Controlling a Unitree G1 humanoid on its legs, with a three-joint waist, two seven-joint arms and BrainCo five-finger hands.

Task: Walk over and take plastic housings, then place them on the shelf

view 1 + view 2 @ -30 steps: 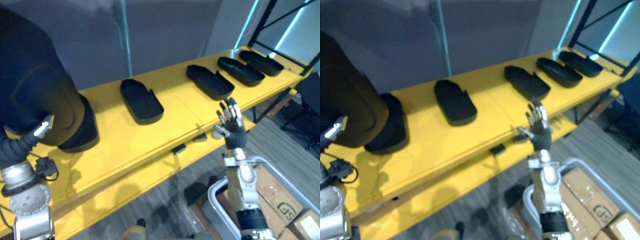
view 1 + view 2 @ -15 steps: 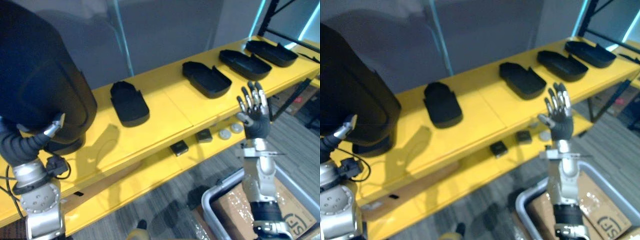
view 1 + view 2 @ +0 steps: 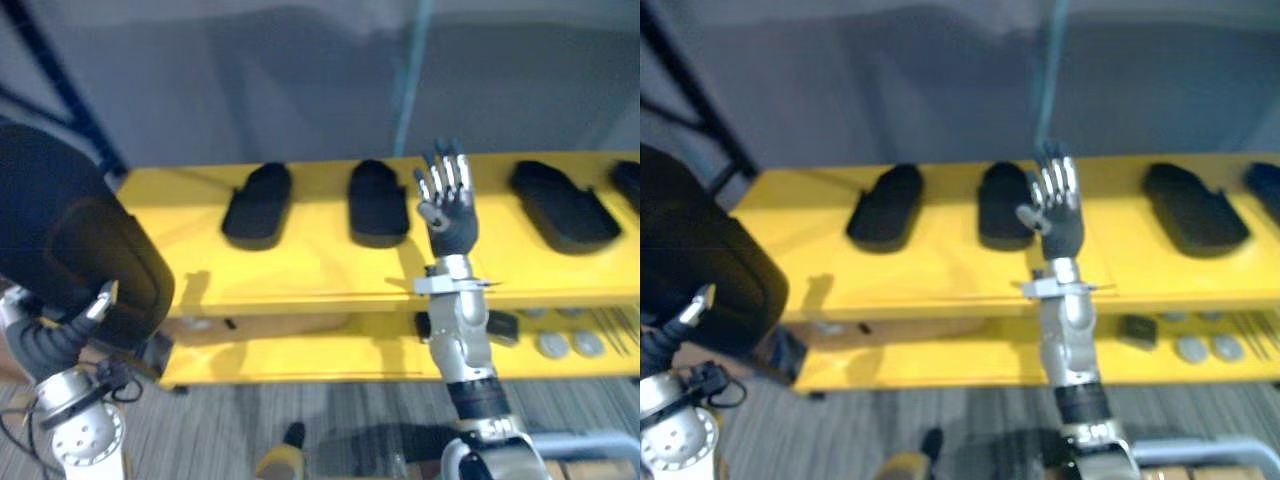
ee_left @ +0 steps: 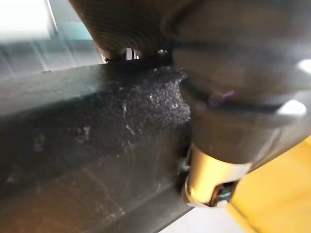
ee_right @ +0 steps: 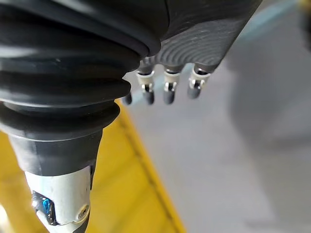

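The right hand (image 3: 447, 215), fingers straight, slightly spread and empty, stands before the yellow shelf (image 3: 300, 265), shelved housings (image 3: 258, 205) lying either side of it, while the left hand (image 3: 50, 340) bears a large housing (image 3: 70, 240), its grip impossible to tell.

Light falls from above onto the yellow shelf (image 3: 310, 272), which stands bright against a dim grey wall (image 3: 300, 90). The housings (image 3: 258, 205) lying on it throw short soft shadows. The large housing (image 3: 80, 240) casts a darker one on the shelf's left end.
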